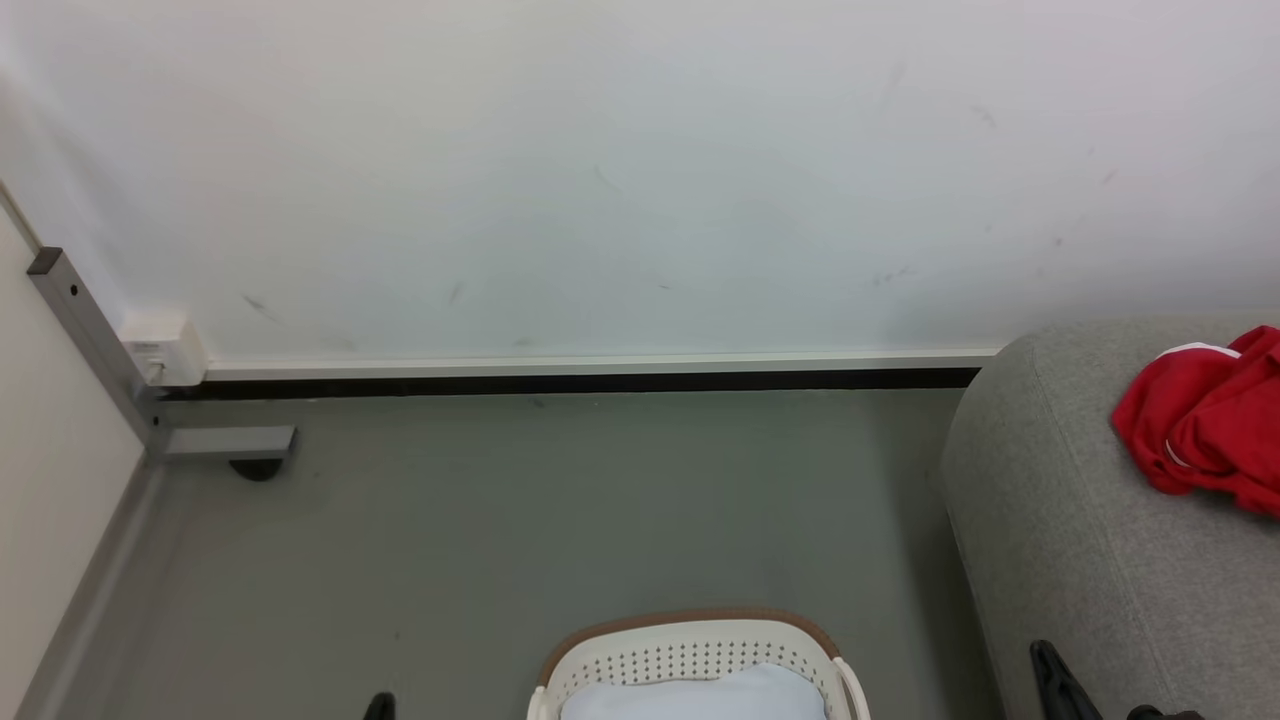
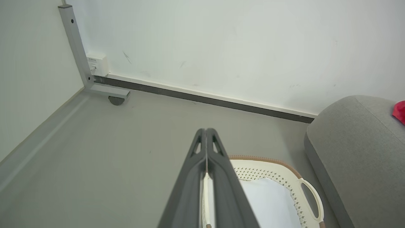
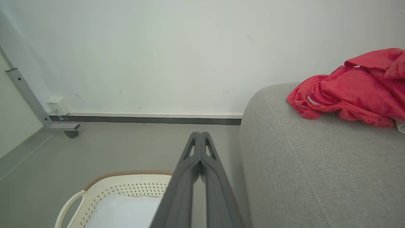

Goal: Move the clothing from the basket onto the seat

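The red clothing (image 1: pixel 1205 425) lies in a soft heap on top of the grey seat (image 1: pixel 1080 540), at 3 o'clock in the head view. It is bunched up, not folded, the way cloth lands when you let it drop. It sits back from the round edge, so I think it will not slide off.

The basket (image 1: pixel 690 650) stands on the floor (image 1: pixel 500 520) at 6 o'clock, near the seat. The part I can see holds a white cloth (image 1: pixel 700 695) and no red cloth. The near part is cut off, so I cannot tell if more clothes hide there.

The left gripper (image 2: pixel 206 131) has its two dark fingers pressed tight together with nothing between them. It is by the left side of the basket. The right gripper (image 3: pixel 200 134) is pinched closed the same way and is empty too. In its own view the basket is at 7 o'clock and the red heap at 2 o'clock.

Both hang away from the cloth, I think because the job is done or nearly done. If more red cloth is in the basket, a gripper must first spread its fingers, then dip in
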Available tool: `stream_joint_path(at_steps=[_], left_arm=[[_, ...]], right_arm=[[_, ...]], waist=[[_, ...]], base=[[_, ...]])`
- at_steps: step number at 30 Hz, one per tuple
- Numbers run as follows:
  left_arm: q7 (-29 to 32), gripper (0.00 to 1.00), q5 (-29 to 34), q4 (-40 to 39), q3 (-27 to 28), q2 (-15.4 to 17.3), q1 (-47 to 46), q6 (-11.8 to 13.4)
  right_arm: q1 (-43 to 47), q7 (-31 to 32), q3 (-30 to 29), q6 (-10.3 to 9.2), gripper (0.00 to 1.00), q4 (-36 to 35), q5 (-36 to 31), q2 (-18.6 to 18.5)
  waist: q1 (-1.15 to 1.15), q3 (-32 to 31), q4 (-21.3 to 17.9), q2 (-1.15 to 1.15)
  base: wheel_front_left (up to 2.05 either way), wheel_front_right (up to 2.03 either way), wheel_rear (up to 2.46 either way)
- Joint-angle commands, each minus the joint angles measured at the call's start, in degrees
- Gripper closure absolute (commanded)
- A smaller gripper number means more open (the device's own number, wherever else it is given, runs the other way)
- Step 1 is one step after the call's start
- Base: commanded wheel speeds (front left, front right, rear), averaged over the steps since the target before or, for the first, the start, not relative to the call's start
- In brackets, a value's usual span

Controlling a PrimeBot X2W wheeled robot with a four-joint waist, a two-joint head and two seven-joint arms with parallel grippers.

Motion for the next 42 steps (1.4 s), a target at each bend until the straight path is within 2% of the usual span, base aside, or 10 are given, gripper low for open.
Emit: stream_joint_path(at_steps=[1,21,42], left_arm=[[0.50,1.00,-2.59,-0.85,0.67,0.09,-1.16,-0.35],[5.57,1.00,-22.46,-2.30,3.03,0.22,-3.68,-2.21],[10.00,1.00,-38.90,-3.26,5.17,0.34,-5.91,-3.77]], right_arm=[[-1.01,0.40,-0.51,0.00,1.00,-0.94,2.48,-0.27],[-2.59,5.52,-2.24,-0.03,1.00,-3.14,23.57,-0.52],[-3.93,9.99,-3.84,-0.05,1.00,-4.75,41.09,-0.74]], waist=[[0.00,0.03,0.03,0.00],[0.00,0.65,0.54,0.00],[0.00,1.29,1.08,0.00]], base=[[0.00,0.00,0.00],[0.00,0.00,0.00],[0.00,0.00,0.00]])
